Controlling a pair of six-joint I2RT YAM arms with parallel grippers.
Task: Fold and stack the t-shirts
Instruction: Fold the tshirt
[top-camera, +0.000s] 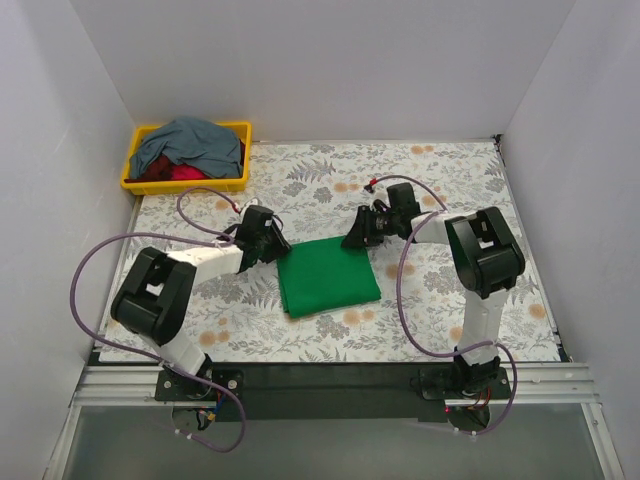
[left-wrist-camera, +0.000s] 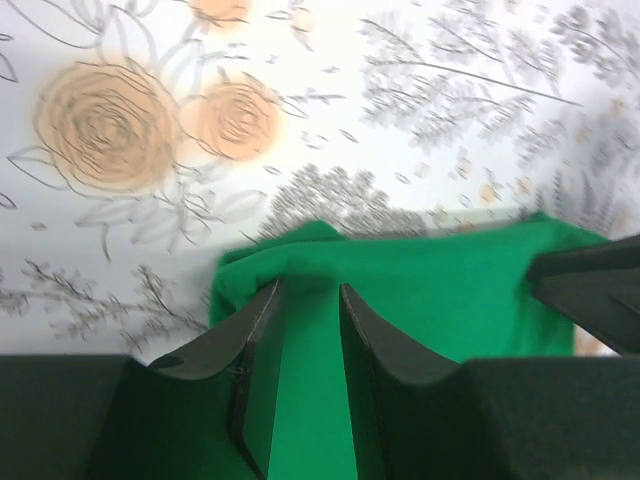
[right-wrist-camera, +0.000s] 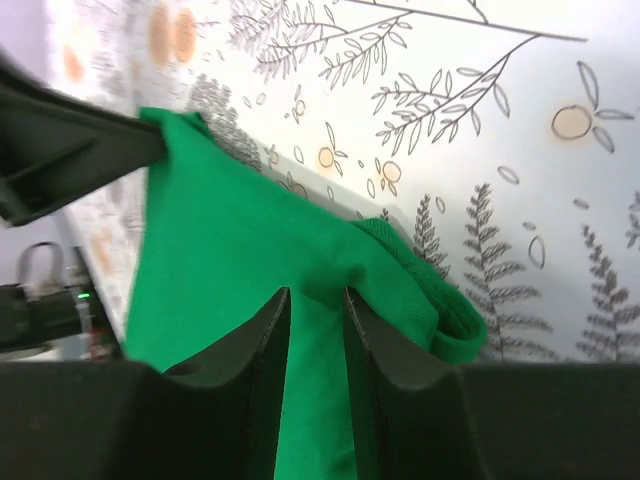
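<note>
The bright green t-shirt (top-camera: 328, 276) lies folded into a rough square on the flowered table between the two arms. My left gripper (top-camera: 278, 250) is at its far left corner, and green cloth (left-wrist-camera: 420, 290) fills the narrow gap between the fingers (left-wrist-camera: 310, 290). At the far right corner my right gripper (top-camera: 352, 238) pinches a puckered fold of the same shirt (right-wrist-camera: 230, 260) between its fingertips (right-wrist-camera: 316, 293). The grey-blue t-shirt (top-camera: 190, 145) and the red t-shirt (top-camera: 185, 172) are heaped in the bin.
A yellow plastic bin (top-camera: 130, 185) stands at the table's back left corner. White walls close the table in on three sides. Purple cables loop out from both arms over the cloth-covered table (top-camera: 450, 180).
</note>
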